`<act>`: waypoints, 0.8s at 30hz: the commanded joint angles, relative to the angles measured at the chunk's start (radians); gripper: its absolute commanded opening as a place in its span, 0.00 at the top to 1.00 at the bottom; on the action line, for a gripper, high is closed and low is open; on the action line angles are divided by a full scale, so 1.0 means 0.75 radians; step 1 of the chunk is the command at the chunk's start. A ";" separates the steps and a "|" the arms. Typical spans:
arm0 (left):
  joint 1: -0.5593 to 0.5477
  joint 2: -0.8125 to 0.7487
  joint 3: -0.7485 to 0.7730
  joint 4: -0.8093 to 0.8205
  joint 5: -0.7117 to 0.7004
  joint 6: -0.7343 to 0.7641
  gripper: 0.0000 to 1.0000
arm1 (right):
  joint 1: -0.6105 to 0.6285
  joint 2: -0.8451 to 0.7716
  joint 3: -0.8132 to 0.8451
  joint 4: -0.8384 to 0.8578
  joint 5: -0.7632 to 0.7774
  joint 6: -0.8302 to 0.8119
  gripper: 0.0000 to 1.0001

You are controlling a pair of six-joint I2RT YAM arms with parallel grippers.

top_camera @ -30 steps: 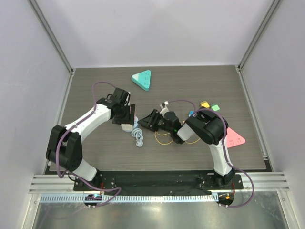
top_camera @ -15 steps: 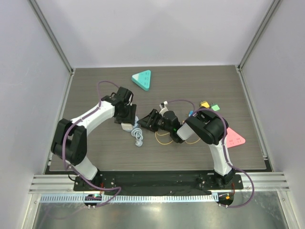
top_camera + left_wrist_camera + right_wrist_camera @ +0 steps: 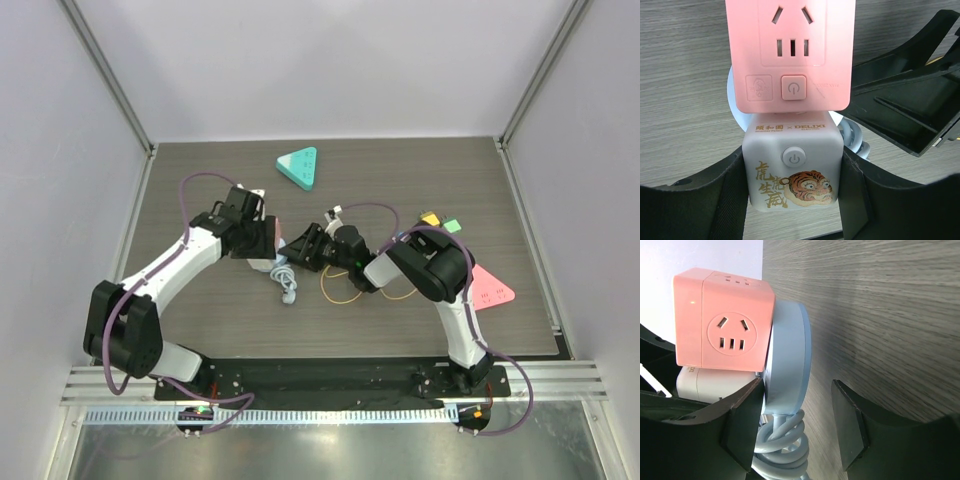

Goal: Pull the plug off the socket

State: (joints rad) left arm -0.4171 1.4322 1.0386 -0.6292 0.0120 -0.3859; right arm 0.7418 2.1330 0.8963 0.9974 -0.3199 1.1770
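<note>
Between the fingers of my left end effector (image 3: pixel 792 162): one white socket cube (image 3: pixel 792 175) with a tiger print, clamped on both sides. Directly against the white socket cube's far face: one pink plug cube (image 3: pixel 790 55), seated, not yet pulled off. Behind the white socket cube: one pale blue disc (image 3: pixel 787 355), with a coiled cable (image 3: pixel 782 452) at its edge. Beside that disc I log my right end effector (image 3: pixel 797 385), jaws wide and gripping nothing.

From my end the pink cube (image 3: pixel 790 50) looks like matte plastic, the white cube (image 3: pixel 792 172) smooth plastic, the table (image 3: pixel 685 75) matte woodgrain.
</note>
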 commanded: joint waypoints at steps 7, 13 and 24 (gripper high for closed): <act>0.004 -0.079 0.014 0.207 0.107 -0.038 1.00 | 0.034 0.107 0.061 0.217 -0.070 0.087 0.42; 0.004 -0.083 0.010 0.215 0.119 -0.040 1.00 | 0.032 0.161 0.067 0.337 -0.060 0.155 0.61; 0.065 -0.091 0.022 0.193 0.129 -0.052 1.00 | 0.040 0.077 0.108 -0.065 0.081 0.020 0.99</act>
State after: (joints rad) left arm -0.3958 1.4101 1.0203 -0.5678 0.0669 -0.4084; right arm 0.7582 2.2379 0.9451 1.0710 -0.3099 1.2613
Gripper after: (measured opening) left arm 0.603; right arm 0.381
